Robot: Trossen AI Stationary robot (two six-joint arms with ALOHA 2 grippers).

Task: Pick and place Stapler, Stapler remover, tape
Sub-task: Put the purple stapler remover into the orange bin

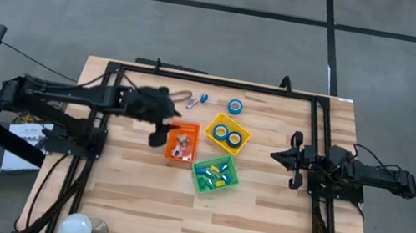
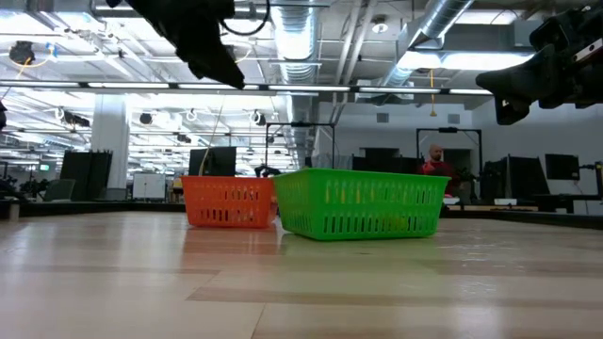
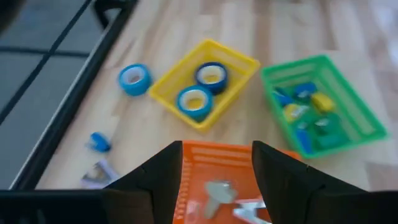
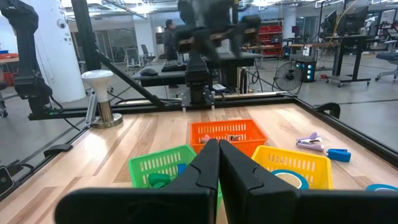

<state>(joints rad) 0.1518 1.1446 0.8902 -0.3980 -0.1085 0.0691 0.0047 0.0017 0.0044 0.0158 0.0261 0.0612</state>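
Observation:
My left gripper (image 1: 158, 135) (image 3: 216, 165) hangs open and empty above the orange bin (image 1: 182, 142) (image 3: 214, 163), which holds silvery metal pieces (image 3: 219, 191). Two blue tape rolls (image 3: 211, 75) (image 3: 194, 100) lie in the yellow bin (image 1: 228, 133). A third roll (image 1: 235, 105) (image 3: 134, 79) lies flat on the table by the far edge. Near it lie a small blue piece (image 3: 99, 142) and a lilac-silver piece (image 3: 99, 174). Small coloured staplers (image 3: 305, 109) fill the green bin (image 1: 215, 174). My right gripper (image 1: 276, 155) (image 4: 218, 163) waits shut at the table's right side.
The three bins stand close together in the middle of the table (image 1: 259, 218). A black frame rail (image 1: 214, 82) runs along the far edge. A white round lamp-like object (image 1: 79, 229) stands at the near left corner. Bare wood lies toward the near edge.

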